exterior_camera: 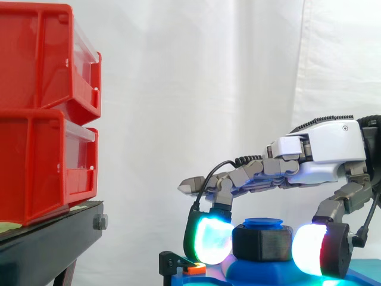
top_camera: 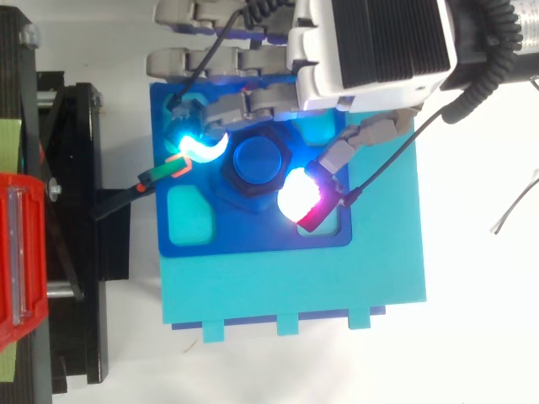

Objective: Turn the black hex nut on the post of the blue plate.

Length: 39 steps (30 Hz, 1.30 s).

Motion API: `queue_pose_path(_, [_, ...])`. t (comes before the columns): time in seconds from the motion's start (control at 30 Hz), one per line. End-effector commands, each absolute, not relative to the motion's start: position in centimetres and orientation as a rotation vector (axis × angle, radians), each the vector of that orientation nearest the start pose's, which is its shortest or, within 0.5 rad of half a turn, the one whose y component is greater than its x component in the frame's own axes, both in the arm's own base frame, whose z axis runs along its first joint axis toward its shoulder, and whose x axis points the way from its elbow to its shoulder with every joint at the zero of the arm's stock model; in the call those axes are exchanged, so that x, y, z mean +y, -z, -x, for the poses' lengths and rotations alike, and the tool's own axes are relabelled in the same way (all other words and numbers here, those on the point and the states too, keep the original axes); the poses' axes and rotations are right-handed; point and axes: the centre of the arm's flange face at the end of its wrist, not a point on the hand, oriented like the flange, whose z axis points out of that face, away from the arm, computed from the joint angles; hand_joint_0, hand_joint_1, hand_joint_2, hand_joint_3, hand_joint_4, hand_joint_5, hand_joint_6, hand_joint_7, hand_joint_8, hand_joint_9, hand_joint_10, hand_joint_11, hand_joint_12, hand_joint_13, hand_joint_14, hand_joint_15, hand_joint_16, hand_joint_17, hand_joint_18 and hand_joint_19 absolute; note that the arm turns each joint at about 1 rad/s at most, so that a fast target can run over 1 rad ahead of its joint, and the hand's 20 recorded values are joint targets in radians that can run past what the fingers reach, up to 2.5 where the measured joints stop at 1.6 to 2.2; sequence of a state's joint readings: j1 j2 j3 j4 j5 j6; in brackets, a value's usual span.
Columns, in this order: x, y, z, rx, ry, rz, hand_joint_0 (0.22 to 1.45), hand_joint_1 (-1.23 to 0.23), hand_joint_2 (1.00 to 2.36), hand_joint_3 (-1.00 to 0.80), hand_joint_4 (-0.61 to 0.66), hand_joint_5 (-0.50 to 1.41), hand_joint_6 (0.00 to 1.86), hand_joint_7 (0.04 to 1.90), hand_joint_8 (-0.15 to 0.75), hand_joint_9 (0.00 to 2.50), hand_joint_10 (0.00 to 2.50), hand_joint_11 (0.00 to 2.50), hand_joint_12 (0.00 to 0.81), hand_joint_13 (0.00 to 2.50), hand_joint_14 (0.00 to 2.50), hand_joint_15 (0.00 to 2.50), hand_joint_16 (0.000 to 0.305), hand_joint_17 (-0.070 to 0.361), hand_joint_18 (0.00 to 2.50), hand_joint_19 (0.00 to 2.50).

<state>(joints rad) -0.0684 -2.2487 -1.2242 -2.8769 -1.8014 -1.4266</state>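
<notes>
The black hex nut (exterior_camera: 262, 243) (top_camera: 229, 181) sits on the blue post (exterior_camera: 262, 223) (top_camera: 257, 160) at the middle of the blue plate (top_camera: 253, 240). My hand (exterior_camera: 321, 149) (top_camera: 370, 42) reaches over it from the right. One finger curls down so that its cyan pad (exterior_camera: 211, 238) (top_camera: 200, 146) rests against the nut's left side. The thumb's white pad (exterior_camera: 311, 249) (top_camera: 299, 194) presses the opposite side, so the nut is pinched between them. The other fingers stretch out straight above the plate's far edge.
The blue plate lies on a larger turquoise base (top_camera: 295, 286). A small orange and green clamp (top_camera: 164, 171) (exterior_camera: 193, 269) holds the plate's left edge. Two stacked red bins (exterior_camera: 41, 107) stand on a black stand (exterior_camera: 53, 238) to the left.
</notes>
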Motion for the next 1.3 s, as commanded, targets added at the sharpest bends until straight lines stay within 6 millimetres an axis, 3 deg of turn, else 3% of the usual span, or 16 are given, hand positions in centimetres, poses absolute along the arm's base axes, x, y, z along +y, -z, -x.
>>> queue_pose_path(0.0, [-16.14,-26.10,-71.77,1.641,-0.246,0.002,0.55,-0.69,1.00,-0.50,0.13,-0.27,0.52,0.87,0.033,0.00,0.00,0.00,0.223,0.00,0.00,0.04,0.029,0.065,0.02,0.18])
queue_pose_path(1.27, [-16.77,-25.96,-71.60,1.645,-0.239,-0.002,0.49,-0.69,1.00,-0.50,0.22,-0.27,0.57,0.78,0.043,0.00,0.00,0.00,0.233,0.00,0.00,0.05,0.031,0.069,0.03,0.18])
